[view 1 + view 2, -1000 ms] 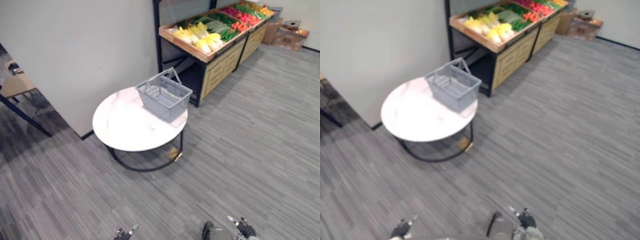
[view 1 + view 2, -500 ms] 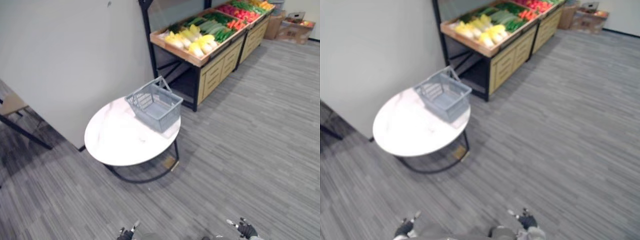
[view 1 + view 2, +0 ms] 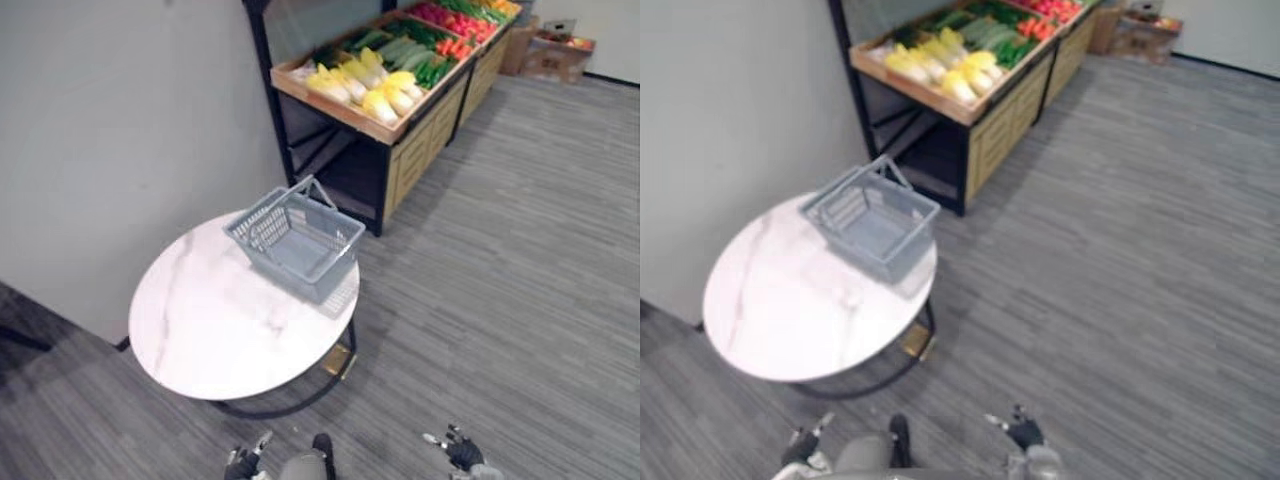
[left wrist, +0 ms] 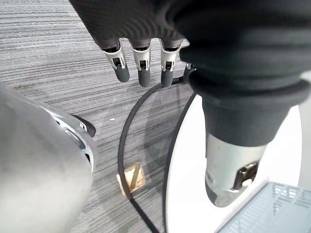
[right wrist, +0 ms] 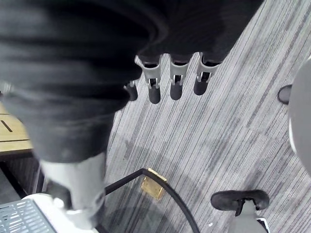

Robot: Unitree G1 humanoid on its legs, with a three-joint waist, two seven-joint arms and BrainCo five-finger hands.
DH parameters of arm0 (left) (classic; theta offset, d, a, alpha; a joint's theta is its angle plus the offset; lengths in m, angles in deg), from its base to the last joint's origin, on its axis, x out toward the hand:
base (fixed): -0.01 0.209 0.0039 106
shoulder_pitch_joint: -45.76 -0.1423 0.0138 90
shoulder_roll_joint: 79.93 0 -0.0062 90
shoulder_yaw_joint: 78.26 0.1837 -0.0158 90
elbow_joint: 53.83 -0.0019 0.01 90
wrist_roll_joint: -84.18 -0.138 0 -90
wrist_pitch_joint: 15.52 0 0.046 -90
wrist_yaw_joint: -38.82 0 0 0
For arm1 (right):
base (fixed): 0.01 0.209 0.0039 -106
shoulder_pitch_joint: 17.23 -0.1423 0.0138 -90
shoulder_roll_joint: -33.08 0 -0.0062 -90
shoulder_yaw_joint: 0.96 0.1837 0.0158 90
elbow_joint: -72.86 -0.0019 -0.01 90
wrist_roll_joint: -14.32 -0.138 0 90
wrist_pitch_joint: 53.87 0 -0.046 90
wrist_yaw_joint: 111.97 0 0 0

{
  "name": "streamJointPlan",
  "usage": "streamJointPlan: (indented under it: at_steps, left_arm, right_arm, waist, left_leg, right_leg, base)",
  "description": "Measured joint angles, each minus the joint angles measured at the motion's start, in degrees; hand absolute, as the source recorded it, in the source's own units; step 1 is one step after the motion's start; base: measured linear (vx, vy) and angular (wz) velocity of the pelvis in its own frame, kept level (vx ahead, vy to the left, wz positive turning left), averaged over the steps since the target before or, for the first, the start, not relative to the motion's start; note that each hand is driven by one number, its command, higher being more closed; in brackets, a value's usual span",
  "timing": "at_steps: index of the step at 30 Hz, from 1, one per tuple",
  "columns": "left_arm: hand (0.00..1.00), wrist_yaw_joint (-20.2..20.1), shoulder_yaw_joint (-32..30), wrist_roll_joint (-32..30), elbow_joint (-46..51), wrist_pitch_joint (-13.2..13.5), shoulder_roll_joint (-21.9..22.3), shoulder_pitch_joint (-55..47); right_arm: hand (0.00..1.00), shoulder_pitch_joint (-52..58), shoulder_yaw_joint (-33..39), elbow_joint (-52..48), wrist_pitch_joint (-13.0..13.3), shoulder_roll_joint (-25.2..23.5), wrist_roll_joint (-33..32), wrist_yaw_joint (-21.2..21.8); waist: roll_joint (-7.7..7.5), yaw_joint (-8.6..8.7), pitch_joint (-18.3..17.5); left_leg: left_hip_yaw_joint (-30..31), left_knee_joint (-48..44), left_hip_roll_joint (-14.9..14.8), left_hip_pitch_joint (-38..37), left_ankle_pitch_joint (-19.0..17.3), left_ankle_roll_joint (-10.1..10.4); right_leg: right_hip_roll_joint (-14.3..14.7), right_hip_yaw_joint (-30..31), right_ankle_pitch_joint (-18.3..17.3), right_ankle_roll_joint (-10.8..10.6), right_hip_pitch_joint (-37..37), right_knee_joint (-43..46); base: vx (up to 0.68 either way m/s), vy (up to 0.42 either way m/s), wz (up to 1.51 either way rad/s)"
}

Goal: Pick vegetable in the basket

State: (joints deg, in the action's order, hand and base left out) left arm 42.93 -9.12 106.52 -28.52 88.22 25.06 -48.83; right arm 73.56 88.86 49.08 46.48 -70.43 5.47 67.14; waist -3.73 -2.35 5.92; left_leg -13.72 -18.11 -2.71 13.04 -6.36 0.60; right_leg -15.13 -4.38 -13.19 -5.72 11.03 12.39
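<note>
Grey basket (image 3: 287, 268): empty, at the bench's (image 3: 200, 320) far edge.
Vegetables (image 3: 368, 85): on the wooden stand (image 3: 335, 108) beyond — out of reach.
Left hand (image 4: 142, 68), right hand (image 5: 176, 82): fingers straight, empty.
Risk: we clip the bench walking past.

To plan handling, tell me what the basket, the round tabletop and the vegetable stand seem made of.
The basket is probably grey plastic: matte, with moulded lattice walls. The tabletop is white and smooth with faint grey veins, so marble or a marble-look surface. The stand looks like light wood, by its tan slatted front.
</note>
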Motion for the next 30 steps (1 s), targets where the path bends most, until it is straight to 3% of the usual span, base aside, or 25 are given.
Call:
streamJointPlan:
  at_steps: [2,3,4,6,7,9,12,13,14,15,16,17,18,19,20,22,23,26,30]
  left_arm:
    - [0.00,-0.1,0.4,0.0,-1.3,-0.3,-0.5,-0.2]
    - [0.00,-0.1,1.6,0.0,-2.0,-0.7,-1.4,-0.2]
    - [0.00,-0.2,3.2,0.0,-2.7,-1.0,-2.3,-0.2]
    - [0.00,-0.5,5.5,-0.1,-3.3,-1.5,-3.2,-0.4]
    - [0.00,-0.6,6.5,-0.1,-3.2,-1.6,-3.3,-0.7]
    - [0.00,-1.0,7.1,-0.1,-3.1,-1.7,-3.2,-0.3]
    - [0.00,-1.1,7.0,-0.2,-3.0,-1.3,-2.6,-0.3]
    - [0.00,-1.0,6.9,-0.3,-2.9,-1.2,-2.7,-0.3]
    - [0.00,-0.9,6.8,-0.4,-2.7,-1.1,-2.7,-0.4]
    - [0.00,-0.7,6.0,-1.0,-2.2,-0.8,-2.6,-1.5]
    - [0.00,-0.6,5.3,-1.0,-1.5,-0.5,-2.7,-2.2]
    - [0.00,-0.5,5.1,-1.0,-1.3,-0.5,-2.4,-2.2]
    - [0.00,-0.4,4.7,-1.0,-1.4,-0.6,-0.5,-2.7]
    - [0.00,-0.4,4.1,-1.0,-1.2,-0.5,1.1,-2.6]
    - [0.00,-0.4,3.9,-1.0,-1.0,-0.4,1.2,-2.5]
    - [0.00,-0.3,4.4,-0.9,-1.4,-0.5,1.4,-2.1]
    - [0.00,-0.2,4.9,-0.9,-1.4,-0.5,1.3,-1.9]
    - [0.00,0.9,7.5,-0.8,-1.5,-0.4,0.4,-2.2]
    - [0.00,2.0,7.5,-0.8,-2.2,-0.4,0.3,-2.2]
  right_arm:
    - [0.00,0.0,0.5,0.0,0.0,0.2,0.1,0.4]
    - [0.00,-0.2,1.2,-0.1,0.1,0.5,0.1,0.8]
    - [0.00,-0.2,2.1,0.0,0.2,0.7,0.2,1.1]
    - [0.00,0.7,2.3,-0.2,0.1,1.7,0.6,1.2]
    - [0.00,1.0,2.2,-0.2,0.2,2.4,1.1,1.1]
    - [0.00,1.0,3.5,-0.3,0.3,2.5,1.1,1.1]
    - [0.00,1.0,6.2,-0.1,0.2,2.2,1.1,1.1]
    - [0.00,1.0,6.6,-0.2,0.2,2.2,1.1,1.1]
    - [0.00,1.0,6.6,-0.2,0.2,2.2,1.1,1.1]
    - [0.00,1.2,6.3,-0.2,0.1,2.1,1.1,1.1]
    - [0.00,1.5,6.1,-0.2,0.1,1.9,1.0,1.2]
    - [0.00,1.6,5.9,-0.1,0.1,2.0,0.9,1.3]
    - [0.00,1.6,5.1,-0.2,0.2,3.6,0.8,1.1]
    - [0.00,1.5,4.0,0.1,0.0,4.7,1.0,1.1]
    - [0.00,1.5,3.9,0.2,0.0,4.9,1.0,1.1]
    - [0.00,1.7,4.1,0.2,0.0,5.0,1.0,1.0]
    - [0.00,1.8,4.4,0.3,0.0,5.0,1.0,0.9]
    - [0.00,2.0,4.4,2.0,0.0,6.2,0.9,0.0]
    - [0.00,2.2,5.3,2.0,0.0,7.3,-0.1,-0.1]
  waist:
    - [0.75,-1.08,-0.4]
    - [0.90,-0.29,-0.2]
    - [1.20,0.36,0.3]
    - [1.22,0.60,0.7]
    - [1.42,0.66,0.8]
    - [1.55,0.71,0.8]
    - [2.20,0.54,0.7]
    - [2.37,0.55,0.7]
    - [2.40,0.55,0.6]
    - [2.18,0.53,0.2]
    - [1.26,0.55,-0.6]
    - [1.62,0.57,-0.7]
    - [3.93,0.57,-2.2]
    - [5.20,0.35,-3.4]
    - [4.89,0.45,-3.3]
    - [5.47,0.99,-3.1]
    - [5.44,1.29,-3.0]
    - [5.33,0.68,-3.0]
    - [5.53,0.92,-2.9]
  left_leg:
    - [-1.8,1.2,0.0,-3.5,-1.9,-1.2]
    - [-1.6,3.1,0.3,-6.2,-2.3,-1.8]
    - [-0.9,4.3,0.7,-8.5,-2.6,-2.2]
    - [0.7,7.4,1.2,-14.3,-2.7,-2.3]
    - [1.3,9.2,1.1,-16.9,-2.8,-2.2]
    - [3.8,10.2,0.6,-18.5,-3.3,-1.4]
    - [7.8,9.4,-1.7,-18.4,-4.7,1.0]
    - [9.4,8.3,-2.9,-18.1,-5.7,2.7]
    - [10.0,7.8,-3.6,-18.0,-6.3,3.6]
    - [11.4,6.7,-5.0,-17.6,-7.8,5.8]
    - [13.4,5.8,-6.0,-17.2,-9.0,7.9]
    - [14.5,5.9,-7.0,-17.4,-9.2,8.9]
    - [16.8,7.1,-10.2,-17.0,-7.8,9.7]
    - [18.6,8.2,-11.1,-15.8,-3.6,10.1]
    - [19.5,8.1,-11.3,-14.9,-1.3,9.9]
    - [21.4,6.1,-12.1,-10.4,7.4,5.8]
    - [20.8,4.5,-12.5,-8.9,8.6,4.9]
    - [12.2,0.4,-12.5,-7.6,7.7,6.3]
    - [10.7,11.0,-11.4,-10.8,7.0,7.2]
  right_leg:
    - [-0.4,3.8,4.1,-0.3,-6.5,13.6]
    - [-0.2,5.6,7.8,-2.6,-11.3,25.0]
    - [0.3,6.2,8.0,-3.1,-14.0,32.8]
    - [0.0,3.0,6.1,-0.7,-17.0,41.0]
    - [-1.7,-1.4,4.0,1.0,-18.4,40.8]
    - [-3.3,-5.5,3.1,1.9,-20.3,33.5]
    - [-2.5,-2.9,4.4,0.5,-20.8,12.4]
    - [-2.0,0.5,5.0,-0.4,-20.8,5.9]
    - [-1.9,2.0,5.5,-1.1,-20.8,3.6]
    - [-1.8,3.8,6.5,-2.8,-20.9,1.5]
    - [-1.9,4.4,8.2,-5.4,-21.0,1.9]
    - [-1.5,3.2,10.6,-8.6,-21.2,3.5]
    - [1.0,-0.5,7.5,-5.9,-21.9,6.9]
    - [1.6,-2.6,5.2,-4.3,-23.4,10.8]
    - [1.6,-3.8,4.3,-3.5,-23.4,11.9]
    - [1.4,-10.8,3.2,-1.3,-19.5,10.1]
    - [1.4,-13.0,3.1,-0.8,-17.9,8.9]
    - [2.9,-18.5,3.0,0.9,-12.3,4.8]
    - [6.1,-19.5,4.0,0.8,-11.8,0.6]
  base:
    - [0.40,0.269,-0.44]
    - [0.38,0.237,0.03]
    - [0.37,0.197,0.24]
    - [0.37,0.077,0.39]
    - [0.31,0.050,0.42]
    - [0.26,-0.056,0.63]
    - [0.25,-0.191,0.68]
    - [0.22,-0.299,0.56]
    - [0.21,-0.377,0.49]
    - [0.21,-0.471,0.58]
    - [0.20,-0.524,0.63]
    - [0.22,-0.613,0.83]
    - [0.23,-0.608,0.88]
    - [0.25,-0.714,0.96]
    - [0.17,-0.553,1.04]
    - [0.13,-0.469,1.30]
    - [0.09,-0.456,1.41]
    - [-0.01,-0.287,0.73]
    - [-0.01,-0.055,0.12]
